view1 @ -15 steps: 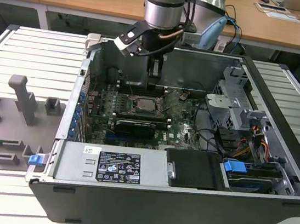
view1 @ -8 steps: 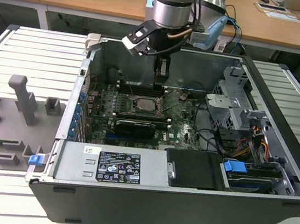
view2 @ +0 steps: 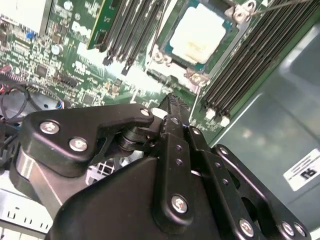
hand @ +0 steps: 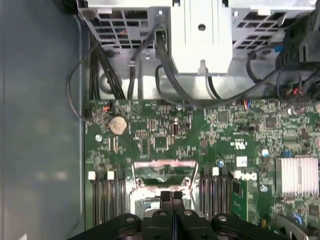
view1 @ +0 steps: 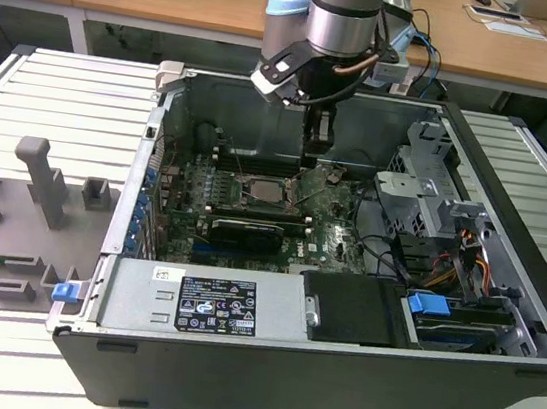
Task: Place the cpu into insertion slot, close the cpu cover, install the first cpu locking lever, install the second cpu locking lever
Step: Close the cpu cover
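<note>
- While the arm (view1: 344,12) reaches down from above the insertion slot (view2: 194,76), the open computer case (view1: 329,393) lies on its side around that slot, which sits on the green motherboard (hand: 225,125).
- Long black memory slots (view2: 135,25) run on both flanks of the insertion slot.
- Just beside the insertion slot, on the exterior view's right of it, the gripper (view1: 312,159) hangs low inside the case; in both wrist views its black fingers (hand: 176,200) lie pressed together with no gap showing.
- At that same side of the insertion slot the cpu cover (hand: 165,164) stands tilted up and open, its square window showing the board behind it.
- The fingertips sit at the cover's raised edge; whether that thin edge is pinched between them cannot be told.
- Inside the insertion slot the cpu (view2: 200,35) lies flat and seated, its pale metal face uncovered, also seen in the exterior view (view1: 268,192).
</note>
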`<control>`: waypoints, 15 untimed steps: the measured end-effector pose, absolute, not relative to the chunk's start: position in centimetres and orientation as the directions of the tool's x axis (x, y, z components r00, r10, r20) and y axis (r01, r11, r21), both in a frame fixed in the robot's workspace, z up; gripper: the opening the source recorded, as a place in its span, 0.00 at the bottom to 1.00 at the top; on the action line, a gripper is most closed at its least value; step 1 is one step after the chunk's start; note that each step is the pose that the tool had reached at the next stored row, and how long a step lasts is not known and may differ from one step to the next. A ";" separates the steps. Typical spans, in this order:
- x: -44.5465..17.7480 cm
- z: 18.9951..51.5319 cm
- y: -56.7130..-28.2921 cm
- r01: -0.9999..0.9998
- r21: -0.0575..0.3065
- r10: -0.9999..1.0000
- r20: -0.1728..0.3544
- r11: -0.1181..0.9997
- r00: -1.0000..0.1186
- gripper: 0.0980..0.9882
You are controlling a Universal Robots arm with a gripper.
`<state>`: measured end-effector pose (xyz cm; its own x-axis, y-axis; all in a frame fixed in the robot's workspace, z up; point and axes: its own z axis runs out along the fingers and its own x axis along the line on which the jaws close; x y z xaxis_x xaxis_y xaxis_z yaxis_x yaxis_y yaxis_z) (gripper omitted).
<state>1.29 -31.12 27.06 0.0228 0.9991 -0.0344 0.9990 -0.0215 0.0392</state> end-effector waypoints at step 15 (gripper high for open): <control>4.7 26.4 -31.1 0.998 0.037 0.999 -0.034 0.041 -0.040 0.01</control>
